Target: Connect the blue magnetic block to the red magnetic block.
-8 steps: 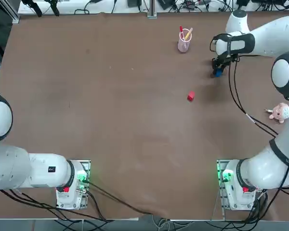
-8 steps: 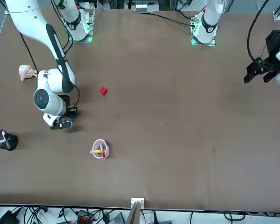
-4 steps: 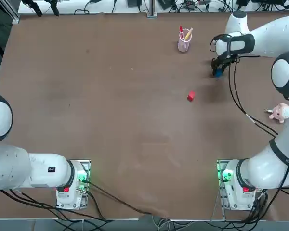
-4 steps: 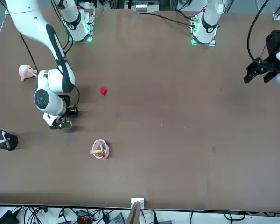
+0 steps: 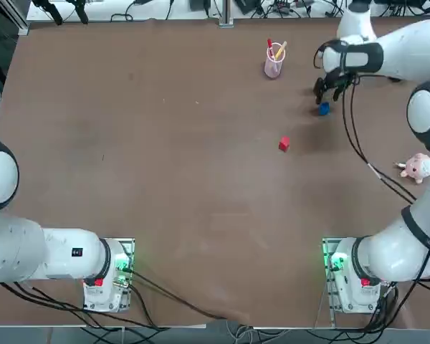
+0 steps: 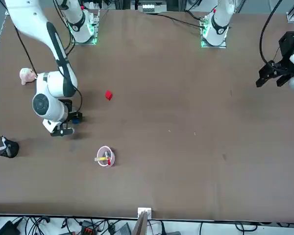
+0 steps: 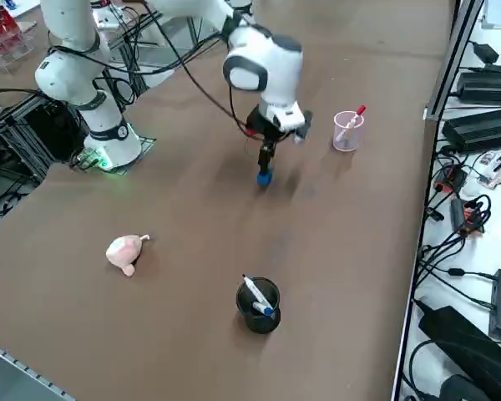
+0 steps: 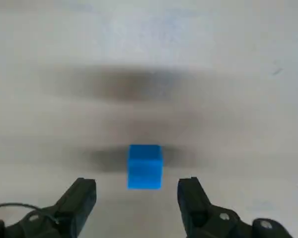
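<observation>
My right arm reaches far out over the table, wrist bent so the right gripper [image 8: 137, 196] points straight down. I see its jaws spread wide, both fingers [image 8: 82, 198] clear of the table and holding nothing. From the side the gripper [image 7: 265, 152] hangs just above the surface.

From overhead, my right gripper [image 5: 325, 89] hangs near the far right part of the brown table [image 5: 165, 179], just beyond the blue magnetic block [image 5: 323, 109], which lies bare on the surface. The red magnetic block [image 5: 284, 144] sits apart from it, nearer my base. A pink cup [image 5: 274, 63] holding pens stands beside my wrist; a pink plush toy [image 5: 416, 168] lies at the right edge.
</observation>
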Available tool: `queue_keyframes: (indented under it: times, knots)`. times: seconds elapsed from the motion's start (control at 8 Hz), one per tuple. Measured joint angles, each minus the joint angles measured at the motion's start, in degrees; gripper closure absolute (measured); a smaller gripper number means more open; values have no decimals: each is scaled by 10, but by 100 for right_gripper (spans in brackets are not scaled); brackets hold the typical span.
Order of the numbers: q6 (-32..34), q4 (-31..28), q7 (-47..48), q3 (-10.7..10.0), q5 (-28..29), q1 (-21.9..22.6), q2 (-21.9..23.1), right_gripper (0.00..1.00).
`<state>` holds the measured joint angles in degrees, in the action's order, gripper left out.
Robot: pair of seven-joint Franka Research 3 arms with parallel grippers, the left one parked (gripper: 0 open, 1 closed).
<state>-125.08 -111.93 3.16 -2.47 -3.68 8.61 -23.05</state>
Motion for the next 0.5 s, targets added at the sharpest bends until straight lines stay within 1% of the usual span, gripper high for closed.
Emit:
queue_keyframes:
  times: [0.25, 0.5]
  knots:
    - [40, 9, 49, 3, 3, 39, 49, 0]
    - [46, -3, 145, 5, 35, 93, 66, 0]
